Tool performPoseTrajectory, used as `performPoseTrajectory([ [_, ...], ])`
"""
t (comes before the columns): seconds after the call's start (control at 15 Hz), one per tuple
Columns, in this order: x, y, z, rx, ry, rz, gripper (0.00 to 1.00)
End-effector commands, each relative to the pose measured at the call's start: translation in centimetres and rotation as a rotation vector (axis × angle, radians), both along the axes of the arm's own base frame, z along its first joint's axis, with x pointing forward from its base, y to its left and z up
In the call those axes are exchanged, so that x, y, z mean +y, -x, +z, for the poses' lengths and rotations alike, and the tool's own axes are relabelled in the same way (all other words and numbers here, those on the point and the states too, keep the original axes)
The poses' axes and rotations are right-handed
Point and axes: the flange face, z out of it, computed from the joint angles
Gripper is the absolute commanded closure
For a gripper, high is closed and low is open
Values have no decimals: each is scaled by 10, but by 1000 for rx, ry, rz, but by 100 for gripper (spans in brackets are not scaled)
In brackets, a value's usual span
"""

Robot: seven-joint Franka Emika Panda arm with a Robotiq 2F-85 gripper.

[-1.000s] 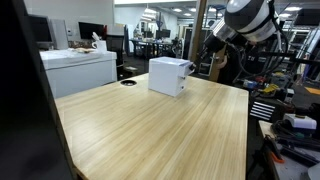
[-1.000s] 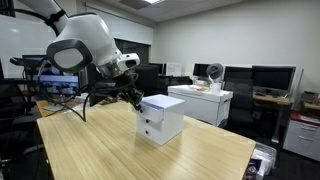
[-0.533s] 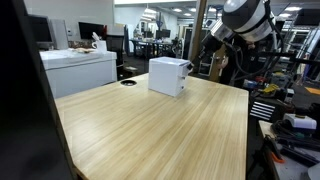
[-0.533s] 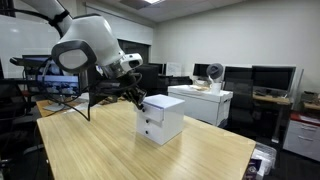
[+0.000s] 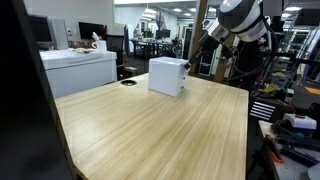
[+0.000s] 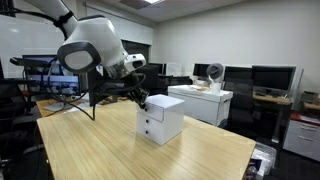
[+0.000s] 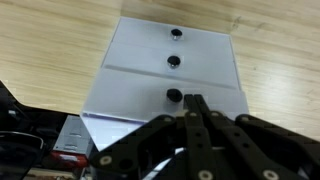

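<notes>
Closed gripper (image 7: pixel 195 101), fingers (image 7: pixel 190 116) pressed flat together, gripping nothing. Sits in the wrist view with its tip just right of the nearest knob (image 7: pixel 172 96) on the white drawer box (image 7: pixel 140 80); can't tell whether touching or just clear. Also seeing a middle knob (image 7: pixel 174 62) and a far knob (image 7: pixel 177 33) on the same face, all three in one line, with a seam (image 7: pixel 130 72) across the face between middle and nearest.

Finding the box (image 5: pixel 168 76) upright on the wooden table (image 5: pixel 150 130), toward the far end in that exterior view, well back from the near edge. In both exterior views, gripper (image 6: pixel 143 100) level with the box's upper edge on the knob side, hanging off the end of the white arm (image 6: pixel 90 50). Comes in from the right of the box in an exterior view (image 5: pixel 240 18).

Beyond the table: white counter (image 5: pixel 80 68) far left, monitors (image 6: pixel 268 78) behind it.
</notes>
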Motion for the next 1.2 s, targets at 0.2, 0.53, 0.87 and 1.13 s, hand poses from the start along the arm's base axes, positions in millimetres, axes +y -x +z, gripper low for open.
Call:
performPoseTrajectory([
  [0.2,-4,-7,-4,-7,41,8,95],
  [0.53,-6,-9,-8,0,43,3,95],
  [0.87,0,-14,-15,87,62,-178,59],
  [1.13,7,-22,-21,73,59,-328,33],
])
